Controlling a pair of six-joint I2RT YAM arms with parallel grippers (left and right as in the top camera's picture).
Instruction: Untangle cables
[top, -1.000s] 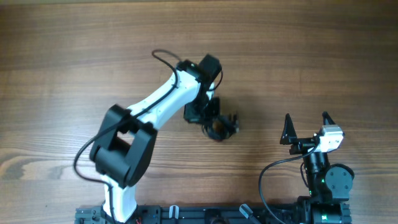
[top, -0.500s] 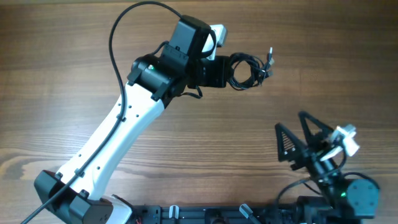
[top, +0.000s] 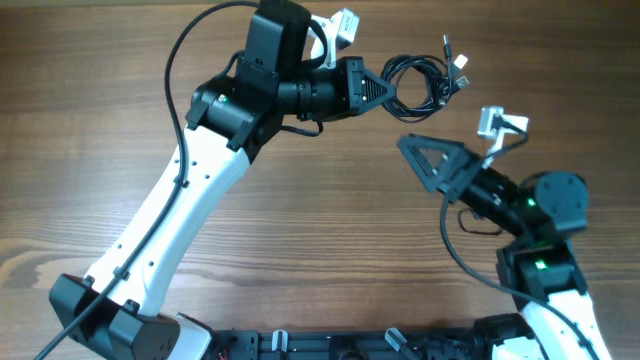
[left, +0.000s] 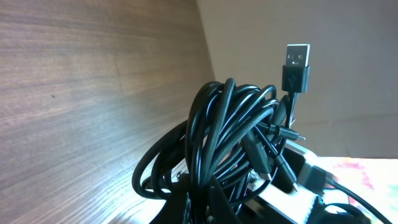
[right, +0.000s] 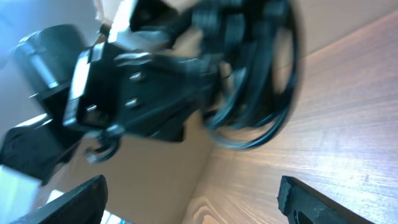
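The cables (top: 425, 82) are a bunch of thin black loops with small plug ends, held up above the wooden table. My left gripper (top: 385, 90) is shut on the bunch at its left side. In the left wrist view the cables (left: 230, 143) rise from between my fingers (left: 202, 205), with a USB plug sticking up at the top. My right gripper (top: 428, 160) is open and empty, just below the bunch. In the right wrist view the blurred cables (right: 261, 74) hang ahead of my open fingers (right: 196, 196).
The wooden table (top: 100, 120) spreads all round. The left arm (top: 190, 200) stretches diagonally from the front left. The right arm base (top: 545, 270) is at the front right. A black rail (top: 330, 345) runs along the front edge.
My left gripper has lifted the cable bunch off the table and carried it up and to the right. My right arm has risen and reached toward the bunch, gripper open.
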